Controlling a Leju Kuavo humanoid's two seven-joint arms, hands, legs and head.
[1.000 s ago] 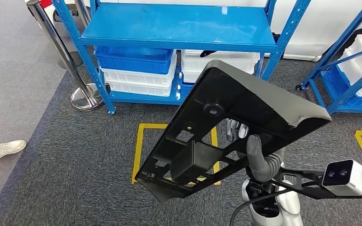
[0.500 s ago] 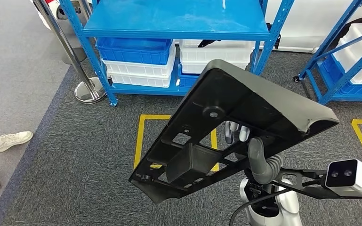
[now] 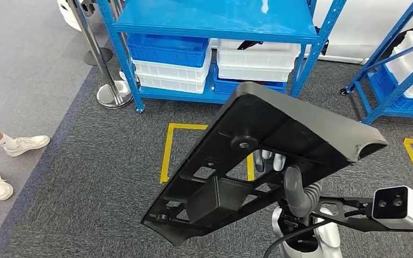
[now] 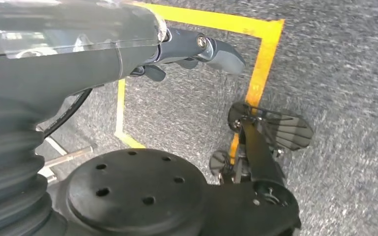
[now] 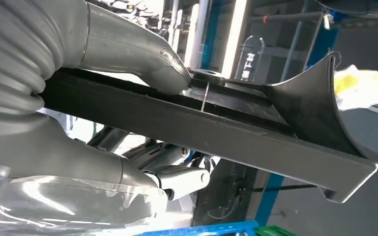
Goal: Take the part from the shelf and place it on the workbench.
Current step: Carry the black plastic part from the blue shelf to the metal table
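The part (image 3: 279,123) is a large flat black plastic panel with ribs, cut-outs and a curled lip at one end. It is tilted in the air over the grey carpet, in front of the shelf. My right hand (image 3: 292,183) grips it from below at its near edge. In the right wrist view the thumb (image 5: 142,54) presses on one face of the part (image 5: 216,128) and the fingers (image 5: 177,174) lie under the other. My left hand (image 4: 187,46) hangs beside my body above the floor, holding nothing, its fingers loosely extended.
A blue shelf (image 3: 215,21) stands ahead with blue bins (image 3: 169,51) and white bins (image 3: 255,62) on its low level. A second blue rack (image 3: 397,80) is at the right. A metal stanchion (image 3: 113,94), yellow floor tape (image 3: 166,156) and a person's feet (image 3: 27,142) are nearby.
The whole view has shifted, so the camera has moved; the shelf now lies further right. The part stays in my right hand, a little lower in the picture. The person's feet have stayed in place.
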